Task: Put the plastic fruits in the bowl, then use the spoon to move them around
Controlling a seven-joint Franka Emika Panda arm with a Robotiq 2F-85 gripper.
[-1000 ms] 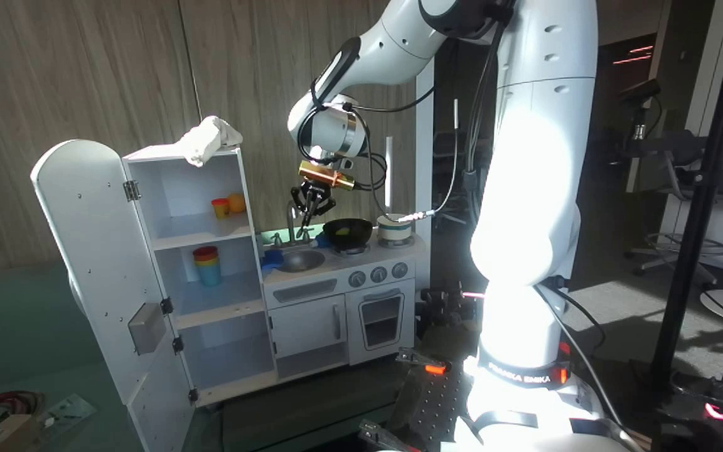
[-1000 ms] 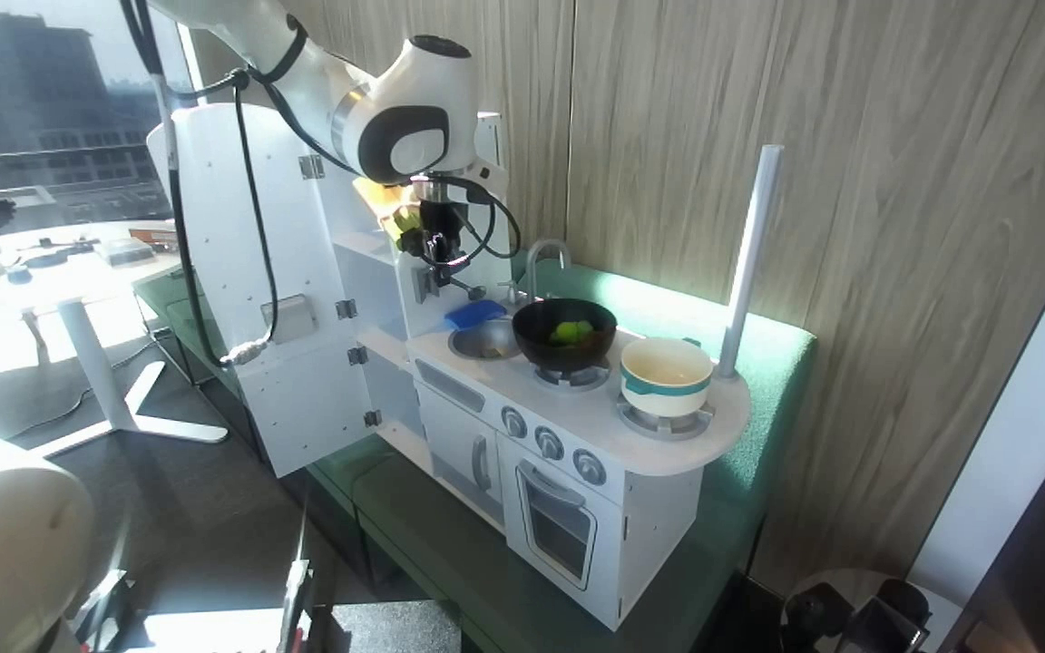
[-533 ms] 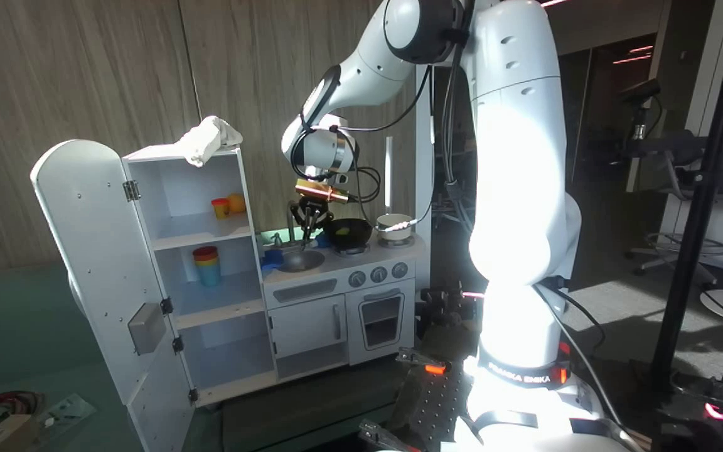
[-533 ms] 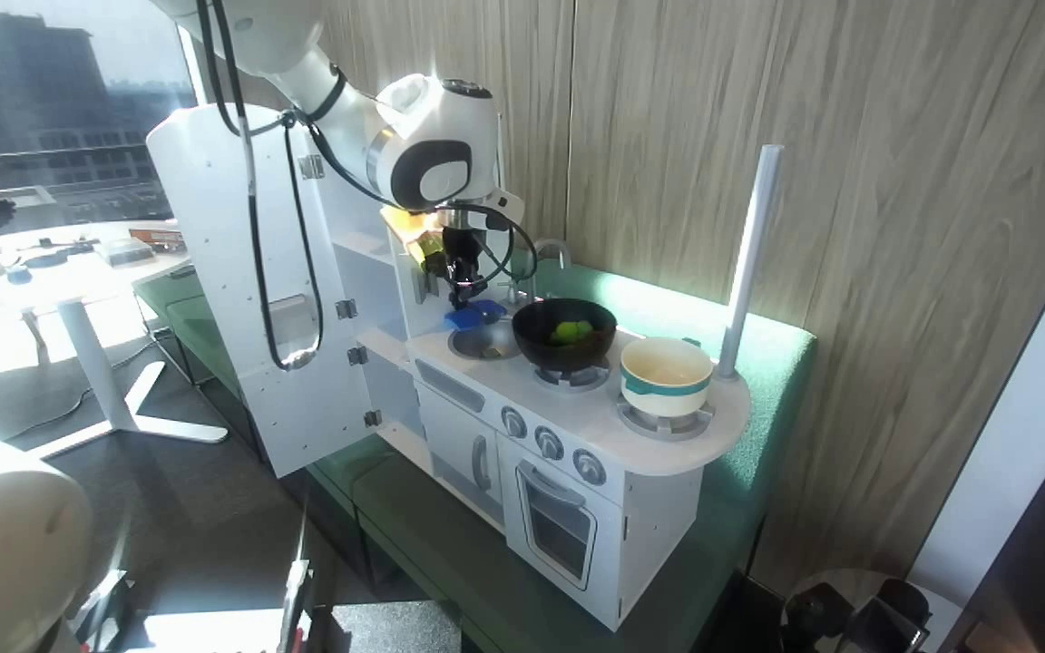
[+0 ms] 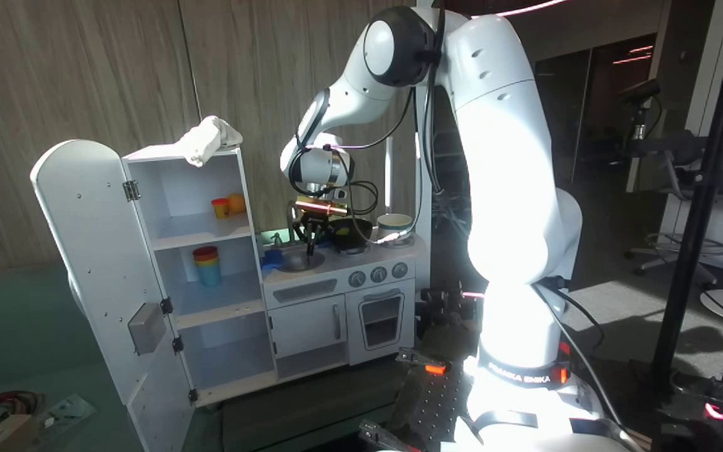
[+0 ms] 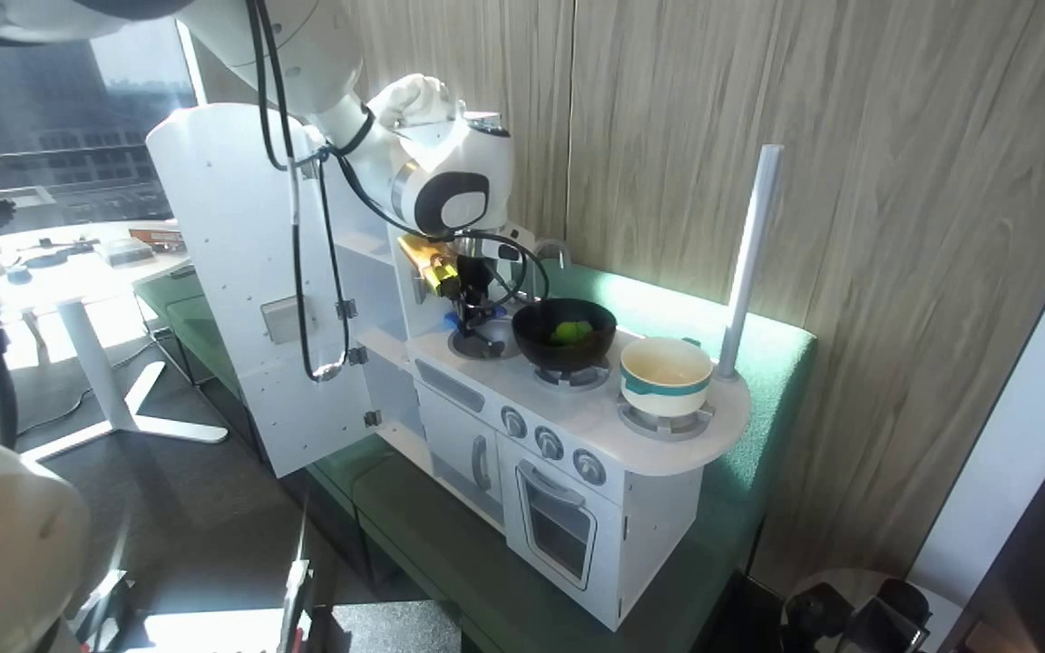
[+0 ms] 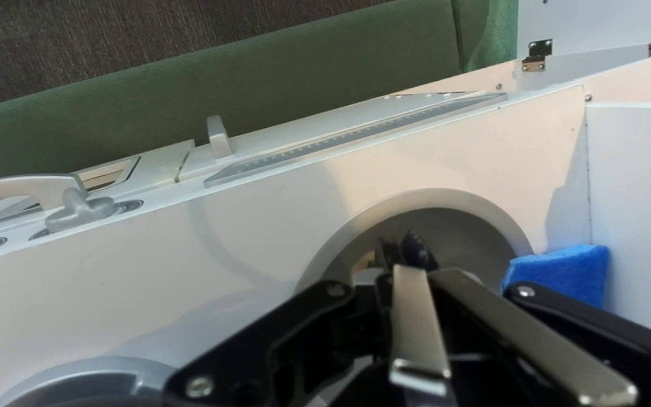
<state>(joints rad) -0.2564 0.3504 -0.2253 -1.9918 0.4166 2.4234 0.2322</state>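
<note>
A tan scrap is peeking out just beside the claw point(image 7: 400, 254), which is pointing down into the sink point(image 7: 472, 237), already holding something. The fingertips point(image 7: 417, 249) are standing close together, but the claw's own body is crowding the view, so I cannot tell what they are holding. Nearby, a sponge point(image 7: 563, 271) is lying at the sink's edge, on the claw's far side from the bowl point(image 6: 541, 352), probably leaving the carrying path free. The bowl is standing on a burner point(image 6: 574, 378), near the claw for an easy drop, and green pieces point(image 6: 571, 333), probably fruit, are lying in it; anything deeper is getting lost in shadow. Farther along the counter point(image 7: 280, 220), a pot point(image 6: 668, 376) is occupying the next burner point(image 6: 668, 428). The spoon I am not managing to find; the claw may be hiding it.
</note>
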